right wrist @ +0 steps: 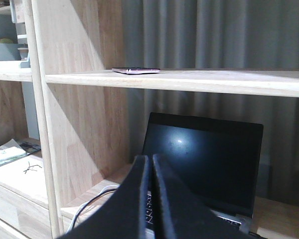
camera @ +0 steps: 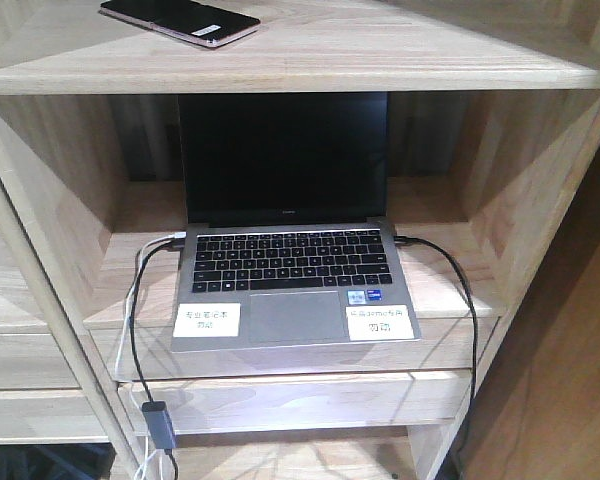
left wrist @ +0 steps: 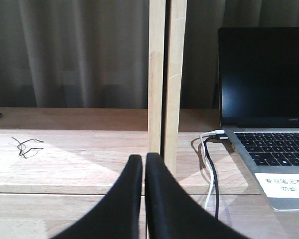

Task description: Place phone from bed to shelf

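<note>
The phone (camera: 180, 20) lies flat on the shelf (camera: 380, 60) board above the open laptop (camera: 290, 270), free of both arms. The left gripper (left wrist: 144, 167) and right gripper (right wrist: 150, 167) are each closed on nothing. The job looks done; any withdrawal should clear the upright (left wrist: 162, 74) and cables (left wrist: 209, 169).

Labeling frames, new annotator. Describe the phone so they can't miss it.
Find the pale wood shelf; an open grey laptop fills one compartment. The phone lies flat on the board above it, toward the left: thin, glossy black, pinkish edge, far smaller than the laptop.
</note>
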Controlling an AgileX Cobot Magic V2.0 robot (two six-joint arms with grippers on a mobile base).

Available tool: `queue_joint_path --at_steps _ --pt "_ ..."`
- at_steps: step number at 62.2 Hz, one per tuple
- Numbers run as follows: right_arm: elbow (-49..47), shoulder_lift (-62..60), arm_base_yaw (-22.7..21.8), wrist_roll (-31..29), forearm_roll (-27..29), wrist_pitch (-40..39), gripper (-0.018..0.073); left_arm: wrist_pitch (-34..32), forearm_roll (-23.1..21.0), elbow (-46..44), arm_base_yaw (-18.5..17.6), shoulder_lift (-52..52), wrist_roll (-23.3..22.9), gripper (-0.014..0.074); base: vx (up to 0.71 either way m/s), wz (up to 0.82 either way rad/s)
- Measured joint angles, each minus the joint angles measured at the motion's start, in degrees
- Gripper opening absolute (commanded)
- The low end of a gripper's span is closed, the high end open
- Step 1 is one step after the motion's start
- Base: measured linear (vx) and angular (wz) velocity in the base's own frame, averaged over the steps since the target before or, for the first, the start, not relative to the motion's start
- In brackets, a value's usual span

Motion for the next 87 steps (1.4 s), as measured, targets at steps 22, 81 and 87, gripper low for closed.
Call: queue_joint_path --at_steps 22,81,87 --pt "0.00 0.00 0.00 37.02 -34.08 0.20 -0.0006 0.00 0.00 0.00 0.00 0.00 0.00 0.0001 0.00 0.00" --pt "18.51 -10.59 -17.53 50.48 -48.35 -4.32 -0.0006 0.00 0.00 0.00 0.00 0.00 0.00 0.0001 0.00 0.00" --pt "20.28 -11.49 -17.72 50.48 -48.73 -4.92 -0.0006 0.00 0.00 0.00 0.00 0.00 0.00 0.0001 0.00 0.00"
